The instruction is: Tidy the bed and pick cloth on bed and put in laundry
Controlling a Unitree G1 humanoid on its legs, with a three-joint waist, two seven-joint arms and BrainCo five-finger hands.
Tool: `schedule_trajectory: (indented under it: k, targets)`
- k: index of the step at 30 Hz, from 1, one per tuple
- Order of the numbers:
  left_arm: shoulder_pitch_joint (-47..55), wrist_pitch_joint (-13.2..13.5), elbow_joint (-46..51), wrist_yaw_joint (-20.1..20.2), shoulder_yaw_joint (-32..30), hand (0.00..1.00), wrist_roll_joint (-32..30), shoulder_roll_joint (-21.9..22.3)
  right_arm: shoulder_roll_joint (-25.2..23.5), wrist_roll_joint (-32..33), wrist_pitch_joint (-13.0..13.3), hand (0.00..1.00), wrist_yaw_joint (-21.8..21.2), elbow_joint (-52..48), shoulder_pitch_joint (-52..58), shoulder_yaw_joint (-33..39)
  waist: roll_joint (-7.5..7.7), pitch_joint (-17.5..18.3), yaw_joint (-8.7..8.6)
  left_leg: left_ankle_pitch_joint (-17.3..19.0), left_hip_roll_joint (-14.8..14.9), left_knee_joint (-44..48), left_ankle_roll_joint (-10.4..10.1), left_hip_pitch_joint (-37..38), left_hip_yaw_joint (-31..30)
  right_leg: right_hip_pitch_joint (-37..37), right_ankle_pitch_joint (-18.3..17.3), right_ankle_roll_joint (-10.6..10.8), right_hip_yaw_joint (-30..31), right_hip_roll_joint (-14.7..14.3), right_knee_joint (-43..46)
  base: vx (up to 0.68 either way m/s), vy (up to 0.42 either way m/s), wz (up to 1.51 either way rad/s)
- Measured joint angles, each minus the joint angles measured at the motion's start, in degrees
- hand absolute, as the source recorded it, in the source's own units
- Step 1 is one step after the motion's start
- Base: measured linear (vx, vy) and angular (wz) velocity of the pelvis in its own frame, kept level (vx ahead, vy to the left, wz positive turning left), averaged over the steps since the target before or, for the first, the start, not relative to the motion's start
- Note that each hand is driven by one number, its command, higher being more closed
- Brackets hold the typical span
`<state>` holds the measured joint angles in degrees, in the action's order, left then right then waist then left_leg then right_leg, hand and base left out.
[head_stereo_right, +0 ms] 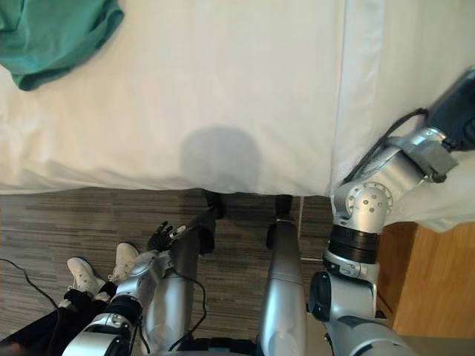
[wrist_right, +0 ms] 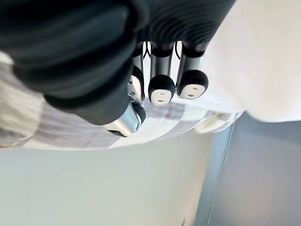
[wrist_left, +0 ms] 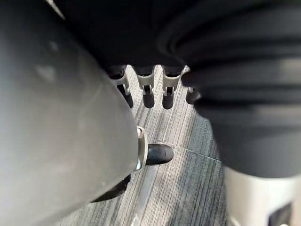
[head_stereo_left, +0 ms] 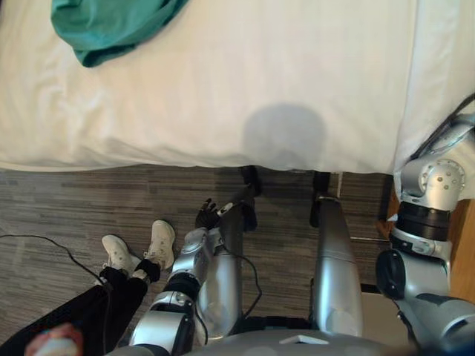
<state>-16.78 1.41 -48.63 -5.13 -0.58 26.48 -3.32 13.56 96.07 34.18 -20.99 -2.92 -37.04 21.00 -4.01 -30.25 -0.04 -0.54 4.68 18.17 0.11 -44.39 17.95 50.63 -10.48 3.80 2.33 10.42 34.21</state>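
Observation:
A crumpled teal cloth (head_stereo_left: 111,26) lies on the white bed (head_stereo_left: 245,81) at its far left. My left hand (head_stereo_left: 207,214) hangs low beside the bed's near edge, above the floor, its fingers (wrist_left: 147,87) straight and holding nothing. My right arm reaches over the bed's right part, far from the teal cloth. In the right wrist view my right hand (wrist_right: 161,89) hovers over white bedding with its fingers curled in, the thumb (wrist_right: 128,120) close under them and nothing between them.
A person's legs in black trousers with white shoes (head_stereo_left: 141,248) stand on the dark wood floor (head_stereo_left: 59,208) at my left. A folded white cover (head_stereo_right: 401,44) runs along the bed's right side. A wooden piece of furniture (head_stereo_right: 438,289) stands at the right.

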Motion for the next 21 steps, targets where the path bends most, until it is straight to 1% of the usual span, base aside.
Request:
schedule_trajectory:
  k: [1, 2, 4, 7, 8, 10, 12, 13, 14, 15, 16, 17, 18, 19, 20, 21]
  targets:
    - [0.0, 0.09, -0.1, 0.0, -0.18, 0.0, 0.01, 0.0, -0.25, -0.01, -1.15, 1.0, -1.92, -0.04, 2.26, 0.05, 0.02, 0.01, 0.0, 0.06, 0.24, 0.03, 0.01, 0.05, 0.22, -0.26, 0.31, 0.06, 0.14, -0.24, -0.64, 0.02, 0.007, -0.13]
    - [-0.01, 0.1, -0.17, 0.0, -0.49, 0.0, 0.03, 0.06, -0.4, -0.01, -1.72, 1.0, -2.86, 0.01, 3.83, 0.06, 0.03, 0.01, -0.04, 0.08, 0.39, -0.01, 0.02, 0.16, 0.32, -0.5, 0.54, 0.08, 0.14, -0.36, -1.2, 0.04, 0.01, -0.16]
    - [-0.02, 0.1, -1.09, -0.02, -2.33, 0.0, 1.47, 0.39, -2.61, 0.0, -3.83, 1.0, -6.63, 0.98, 10.36, 0.04, 0.14, 0.03, -0.42, 0.21, 1.16, -0.1, 0.23, 1.64, 0.72, -2.94, 1.72, 0.29, 0.19, -1.18, -3.83, 0.08, 0.013, -0.23]
    - [0.05, 0.09, -2.06, -0.03, -2.92, 0.0, 1.7, 0.57, -5.22, -0.75, -5.28, 1.0, -7.89, 5.38, 16.94, -0.17, 0.61, 0.22, -0.7, 1.16, 1.63, -0.48, -0.1, 5.5, 2.03, -7.45, 2.45, 0.47, 0.57, -1.64, -6.57, 0.11, 0.018, -0.33]
    - [0.19, -0.03, -2.06, 0.25, -2.91, 0.0, 1.73, 0.82, -6.31, -1.3, -6.39, 1.0, -7.89, 8.0, 19.73, -0.16, 1.02, 0.33, -0.91, 1.57, 1.61, -1.1, -0.19, 7.98, 2.65, -9.73, 2.75, 0.66, 0.94, -1.8, -7.77, 0.12, 0.024, -0.39]
    - [0.33, -0.3, -2.0, 0.89, -3.05, 0.0, 2.48, 1.71, -7.12, -1.31, -8.17, 1.0, -6.85, 15.54, 22.53, -0.17, 1.74, 0.75, -1.32, 2.31, 1.75, -1.59, -0.4, 10.92, 3.75, -12.8, 3.33, 0.83, 1.72, -2.01, -9.8, 0.09, 0.019, -0.37]
    - [0.27, -0.93, -1.61, 2.12, -3.86, 0.0, 3.79, 3.02, -8.29, -1.38, -11.68, 1.0, -2.57, 27.19, 25.95, -0.1, 1.82, 0.98, -2.31, 3.03, 1.75, -2.24, -0.27, 13.52, 4.08, -15.96, 3.68, 1.02, 1.71, -2.06, -11.87, 0.1, 0.019, -0.18]
    - [0.27, -1.23, -1.61, 2.54, -3.8, 0.0, 3.79, 3.33, -9.01, -1.85, -12.48, 1.0, -1.7, 28.9, 27.23, 0.18, 1.83, 0.98, -2.42, 3.19, 1.82, -2.3, -0.29, 14.13, 4.46, -16.66, 3.75, 1.1, 1.76, -2.07, -12.23, 0.11, 0.012, -0.19]
    - [0.27, -2.43, -2.05, 2.92, -3.85, 0.0, 3.78, 3.98, -11.19, -4.08, -14.87, 1.0, 0.23, 31.85, 30.41, 0.68, 1.83, 0.99, -2.62, 3.44, 1.71, -3.29, -0.33, 16.84, 5.07, -19.1, 3.83, 1.23, 2.03, -2.06, -13.29, 0.08, 0.002, -0.2]
    - [0.44, -2.97, -2.17, 3.08, -3.86, 0.0, 3.76, 4.14, -11.82, -5.17, -15.78, 1.0, 0.8, 32.62, 31.64, 0.76, 1.84, 0.99, -2.68, 3.51, 1.63, -3.81, -0.41, 18.18, 5.24, -20.41, 3.85, 1.26, 2.09, -2.06, -13.78, 0.14, 0.005, -0.22]
    - [0.94, -3.78, -2.19, 3.55, -3.91, 0.0, 3.73, 4.2, -12.82, -7.48, -17.37, 1.0, 1.23, 33.56, 34.06, 1.12, 1.97, 1.22, -2.77, 3.69, 1.54, -4.73, -0.65, 21.18, 5.4, -23.55, 3.87, 1.29, 1.99, -2.05, -14.91, 0.12, 0.007, -0.14]
    - [1.68, -4.17, -2.17, 3.84, -4.17, 0.0, 3.68, 4.16, -13.28, -9.27, -18.41, 1.0, 1.23, 34.15, 35.77, 1.38, 2.23, 2.53, -2.74, 3.78, 1.51, -5.46, -0.77, 22.64, 5.57, -25.11, 3.88, 1.31, 1.9, -2.07, -15.8, 0.14, 0.003, -0.12]
    - [2.66, -4.72, -2.25, 4.08, -4.54, 0.0, 3.62, 4.07, -13.75, -11.56, -19.27, 0.0, 1.21, 34.69, 37.32, 1.92, 2.68, 4.65, -2.64, 3.84, 1.48, -6.24, -0.86, 23.72, 5.81, -26.09, 3.88, 1.32, 1.86, -2.1, -16.57, 0.14, -0.004, -0.08]
    - [4.24, -5.23, -2.42, 4.52, -5.19, 0.0, 3.34, 3.85, -14.36, -15.34, -19.9, 0.0, 1.45, 35.82, 38.83, 2.87, 3.44, 7.83, -2.62, 3.91, 1.41, -7.25, -1.0, 25.35, 6.02, -27.86, 3.91, 1.33, 1.56, -2.04, -17.85, 0.16, -0.007, -0.06]
    - [4.95, -5.68, -2.41, 4.87, -5.17, 0.0, 3.18, 3.66, -14.69, -19.87, -20.04, 0.0, 2.4, 36.21, 39.47, 3.25, 3.8, 9.03, -2.57, 3.93, 1.4, -7.71, -1.06, 26.41, 6.18, -29.03, 3.91, 1.33, 1.39, -2.04, -18.4, 0.17, -0.004, -0.08]
    - [6.47, -6.26, -2.48, 5.23, -5.11, 0.0, 2.8, 3.24, -14.76, -29.13, -20.05, 0.0, 4.51, 37.33, 40.63, 3.08, 4.65, 11.17, -2.41, 4.03, 1.32, -8.83, -1.22, 28.88, 6.52, -31.45, 3.91, 1.34, 0.98, -2.01, -19.63, 0.15, 0.001, -0.08]
